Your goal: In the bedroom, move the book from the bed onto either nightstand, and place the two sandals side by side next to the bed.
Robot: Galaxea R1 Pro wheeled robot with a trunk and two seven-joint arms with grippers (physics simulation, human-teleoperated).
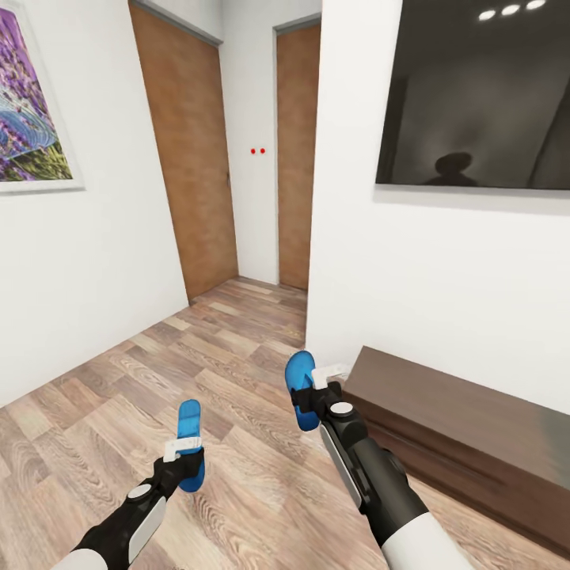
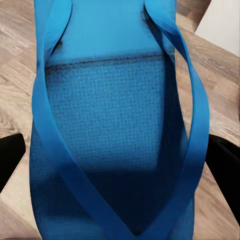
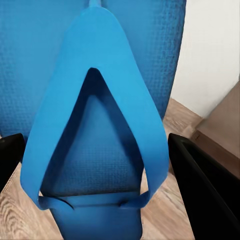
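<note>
Each of my grippers carries one bright blue sandal above the wood floor. My left gripper (image 1: 184,459) is shut on a sandal (image 1: 190,443) whose top side faces it; up close its sole and thong straps (image 2: 115,125) sit between the black fingers (image 2: 225,170). On the other side, my right gripper (image 1: 317,392) is shut on the second sandal (image 1: 299,384), whose strap and sole (image 3: 95,115) lie between the black fingers (image 3: 205,185). The book, the bed and the nightstand are out of view.
A long low dark brown cabinet (image 1: 475,427) runs along the white wall at right, under a dark wall screen (image 1: 475,95). Ahead, a narrow passage leads to two wooden doors (image 1: 186,150). A framed picture (image 1: 32,111) hangs on the left wall. Plank floor (image 1: 158,372) lies open ahead.
</note>
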